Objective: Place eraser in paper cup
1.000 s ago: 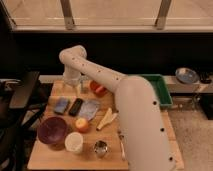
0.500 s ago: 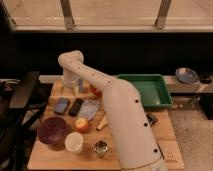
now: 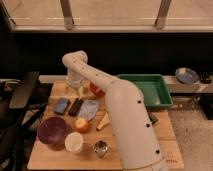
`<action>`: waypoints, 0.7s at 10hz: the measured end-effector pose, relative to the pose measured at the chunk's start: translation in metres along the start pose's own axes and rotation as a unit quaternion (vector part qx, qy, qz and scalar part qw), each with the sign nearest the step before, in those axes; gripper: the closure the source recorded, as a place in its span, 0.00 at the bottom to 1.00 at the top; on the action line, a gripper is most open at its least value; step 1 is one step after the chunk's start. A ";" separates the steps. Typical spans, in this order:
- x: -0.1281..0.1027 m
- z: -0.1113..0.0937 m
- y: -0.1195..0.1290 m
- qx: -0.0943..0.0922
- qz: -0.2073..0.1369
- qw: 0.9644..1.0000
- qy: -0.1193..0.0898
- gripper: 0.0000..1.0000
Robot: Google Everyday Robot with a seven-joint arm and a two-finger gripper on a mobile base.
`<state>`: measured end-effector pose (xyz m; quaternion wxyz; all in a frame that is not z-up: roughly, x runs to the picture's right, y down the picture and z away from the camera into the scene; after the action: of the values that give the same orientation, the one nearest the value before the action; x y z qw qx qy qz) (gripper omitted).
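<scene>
The eraser (image 3: pixel 75 106), a small flat black block, lies on the wooden table between a blue-grey block (image 3: pixel 61 105) and a grey-blue cloth (image 3: pixel 90 108). The paper cup (image 3: pixel 74 142), short and cream-white, stands near the table's front edge, to the right of a purple bowl (image 3: pixel 52 130). My gripper (image 3: pixel 75 86) hangs over the back of the table, a little above and behind the eraser. It is open and holds nothing. The white arm runs from there to the lower right.
An orange fruit (image 3: pixel 81 124) and a banana piece (image 3: pixel 103 121) lie mid-table. A shiny metal cup (image 3: pixel 100 148) stands right of the paper cup. A red object (image 3: pixel 96 90) sits by the gripper. A green tray (image 3: pixel 150 90) lies right, and a blue bowl (image 3: pixel 186 75) far right.
The arm has come down a little, but its bulk still stands in about the same place. The gripper stays over the back of the table near the eraser. The objects have not moved.
</scene>
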<state>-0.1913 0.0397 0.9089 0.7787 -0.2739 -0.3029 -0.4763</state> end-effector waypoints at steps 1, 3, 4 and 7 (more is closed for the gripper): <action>0.000 0.004 0.002 -0.006 0.001 1.000 -0.002 0.39; 0.000 0.011 0.008 -0.019 0.006 1.000 -0.003 0.39; -0.001 0.013 0.011 -0.024 0.009 1.000 -0.004 0.39; 0.000 0.021 0.027 -0.033 0.020 0.999 -0.013 0.39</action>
<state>-0.1716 0.0651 0.9188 0.7749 -0.3114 -0.2912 -0.4666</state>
